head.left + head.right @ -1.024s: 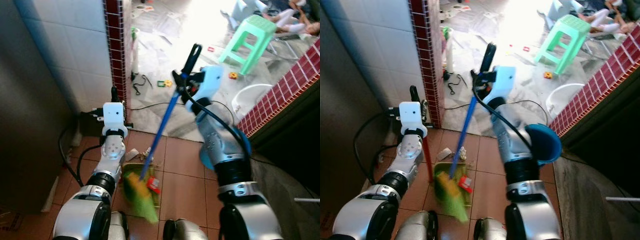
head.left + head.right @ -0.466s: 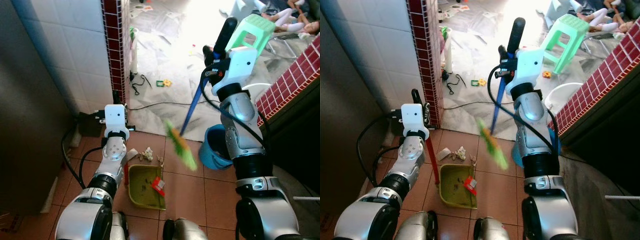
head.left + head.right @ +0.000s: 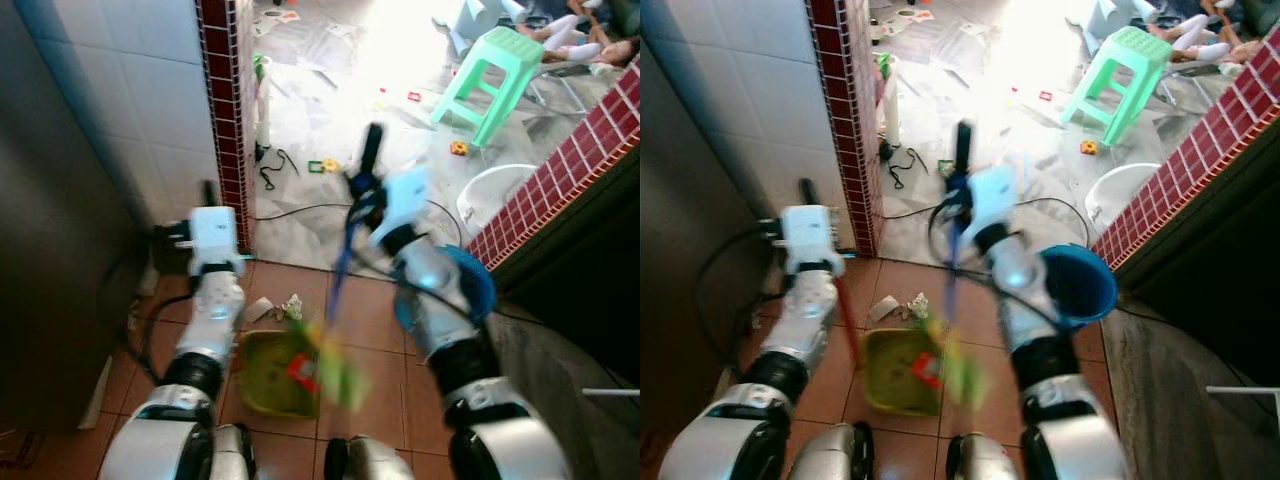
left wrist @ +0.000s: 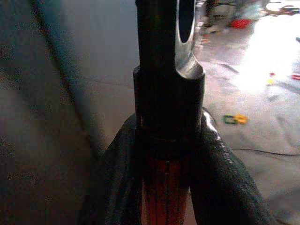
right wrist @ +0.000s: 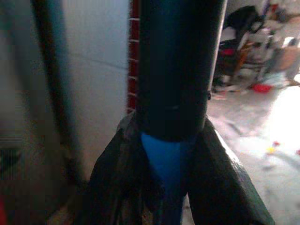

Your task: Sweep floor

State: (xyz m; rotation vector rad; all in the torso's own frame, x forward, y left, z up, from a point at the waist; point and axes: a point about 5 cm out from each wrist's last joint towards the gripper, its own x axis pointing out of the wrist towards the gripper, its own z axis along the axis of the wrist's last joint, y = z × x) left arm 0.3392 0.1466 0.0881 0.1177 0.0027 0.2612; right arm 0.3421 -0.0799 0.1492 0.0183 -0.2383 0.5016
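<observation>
A green dustpan [image 3: 262, 376] rests on the brown floor tiles with a red scrap [image 3: 300, 370] inside it. Its red handle [image 3: 847, 325] rises to my left gripper [image 4: 166, 140], which is shut on it just below the black end. My right gripper [image 5: 164, 187] is shut on the blue broom handle [image 3: 338, 275] under its black grip. The blurred green bristles [image 3: 338, 372] hang over the pan's right edge. Crumpled paper bits [image 3: 285, 307] lie just beyond the pan.
A blue bucket [image 3: 472, 285] stands at the right, by a red-tiled low wall [image 3: 570, 160]. A red-tiled pillar [image 3: 228, 120] and a dark cabinet are on the left. Cables [image 3: 300, 212], small toys, a white basin [image 3: 495, 195] and a green stool [image 3: 490, 70] lie ahead.
The broom, raised toward the bucket half a second ago, has swung back down and left; its bristles are over the dustpan again. The left gripper still holds the pan's handle.
</observation>
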